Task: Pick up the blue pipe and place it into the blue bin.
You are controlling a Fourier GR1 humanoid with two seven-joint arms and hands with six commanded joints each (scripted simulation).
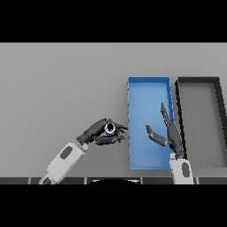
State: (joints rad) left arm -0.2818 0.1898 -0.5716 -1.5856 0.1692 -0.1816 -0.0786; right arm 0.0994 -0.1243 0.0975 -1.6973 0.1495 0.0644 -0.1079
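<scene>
The blue pipe (110,128) shows end-on as a small ring, held in my left hand (99,133), whose fingers and thumb are curled round it. The hand sits just left of the blue bin (148,88), near the bin's lower left wall. The bin is a long rectangular tray at centre right. My right hand (170,133) hovers over the bin's lower right part, fingers straight and thumb spread, holding nothing.
A black bin (199,80) with a grey floor stands directly right of the blue bin, the two walls nearly touching. The grey table stretches wide to the left and far side.
</scene>
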